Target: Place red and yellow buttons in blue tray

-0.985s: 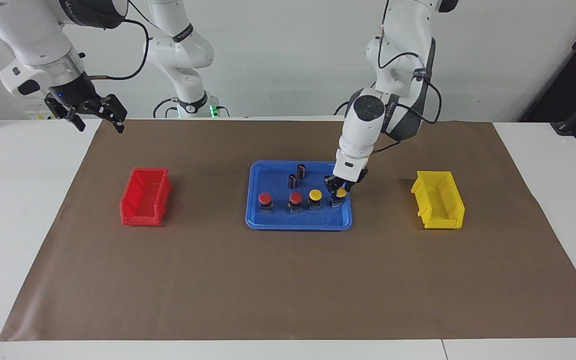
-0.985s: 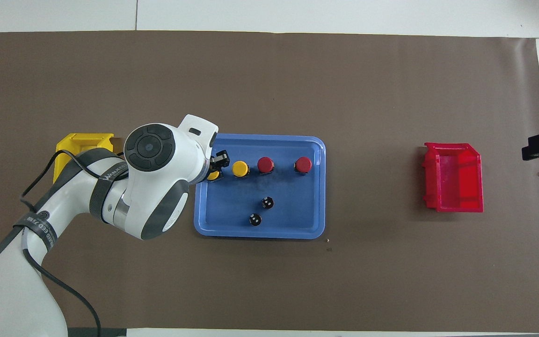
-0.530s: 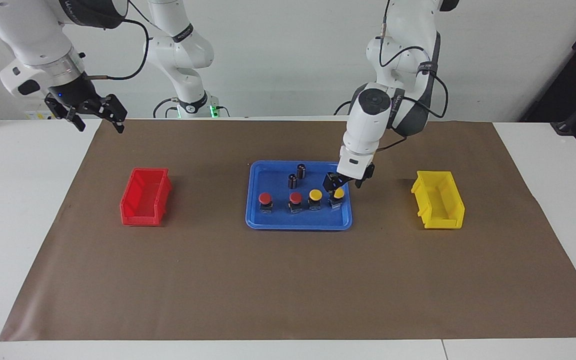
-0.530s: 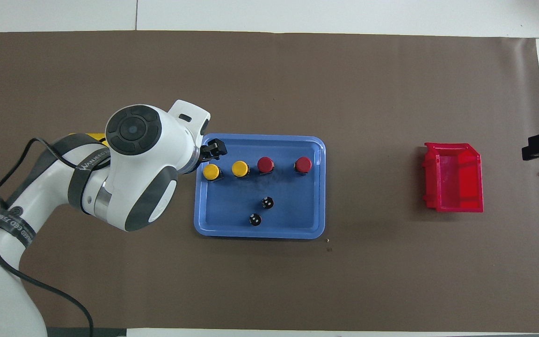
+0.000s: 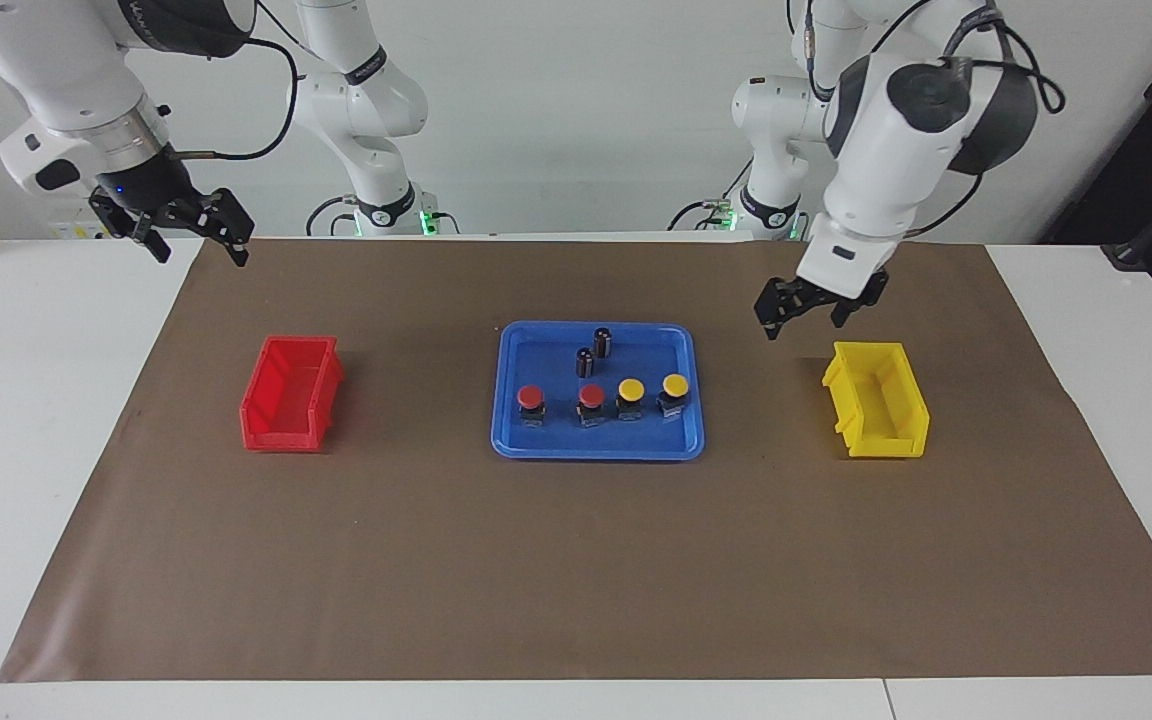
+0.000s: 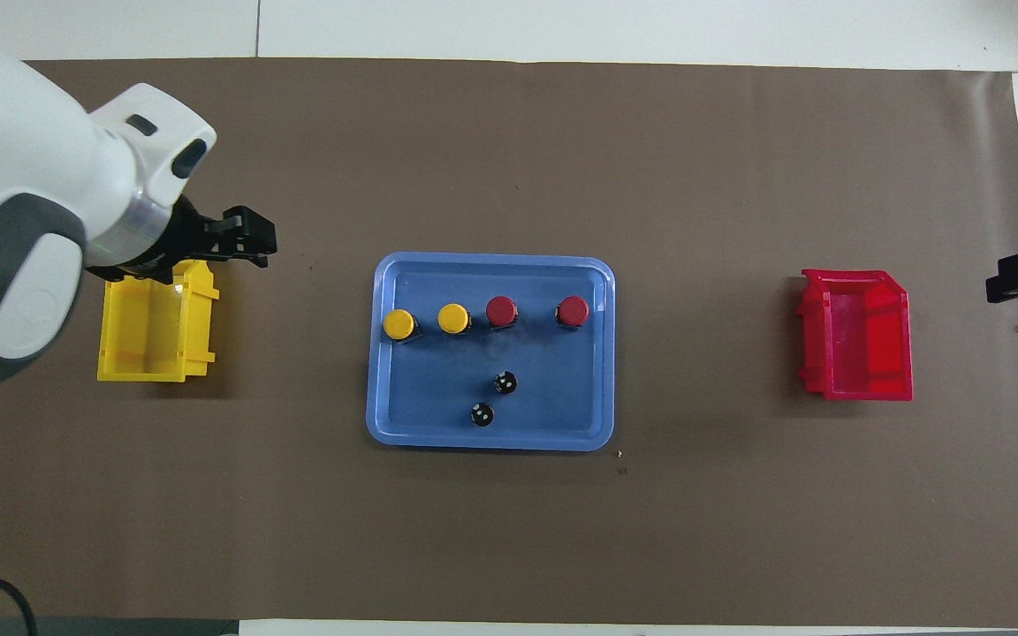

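The blue tray (image 5: 536,352) lies mid-table; it also shows in the overhead view (image 6: 438,424). Four buttons stand in it in a row along the side farther from the robots: two red buttons (image 5: 530,398) (image 5: 591,396) and two yellow buttons (image 5: 630,389) (image 5: 675,385). In the overhead view the yellow ones (image 6: 398,324) (image 6: 453,318) are toward the left arm's end and the red ones (image 6: 501,311) (image 6: 573,310) are beside them. My left gripper (image 5: 804,320) (image 6: 258,238) is open and empty, raised over the mat between the tray and the yellow bin. My right gripper (image 5: 198,245) is open and empty, waiting over the mat's edge at the right arm's end.
Two small dark cylinders (image 5: 603,342) (image 5: 585,362) stand in the tray, nearer to the robots than the buttons. A yellow bin (image 5: 876,435) sits toward the left arm's end. A red bin (image 5: 281,437) sits toward the right arm's end. Brown mat covers the table.
My left gripper let go of the end yellow button in the tray, rose and swung away toward the yellow bin. The right arm has not moved.
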Controlling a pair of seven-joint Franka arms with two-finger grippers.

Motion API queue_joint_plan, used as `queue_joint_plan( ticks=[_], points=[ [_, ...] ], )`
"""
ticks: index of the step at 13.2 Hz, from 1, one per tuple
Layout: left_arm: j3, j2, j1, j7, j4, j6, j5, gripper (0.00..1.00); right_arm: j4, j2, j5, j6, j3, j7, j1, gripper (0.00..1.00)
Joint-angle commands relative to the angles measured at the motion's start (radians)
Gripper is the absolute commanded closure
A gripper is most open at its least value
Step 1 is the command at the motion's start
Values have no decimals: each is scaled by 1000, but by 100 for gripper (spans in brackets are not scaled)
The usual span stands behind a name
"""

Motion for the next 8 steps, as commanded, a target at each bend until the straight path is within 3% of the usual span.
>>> queue_joint_plan(
  ticks=[1, 4, 8],
  points=[
    [-8, 1, 117, 208, 119, -178, 8, 0, -17, -16, 5, 1, 8, -21, -15, 0],
    [-9, 0, 215, 424, 150, -226, -35, 0, -17, -16, 5, 1, 8, -21, -17, 0],
    [-5, -2, 228, 452, 152, -203, -58, 0, -17, -18, 5, 1, 8, -18, -15, 0]
  ],
)
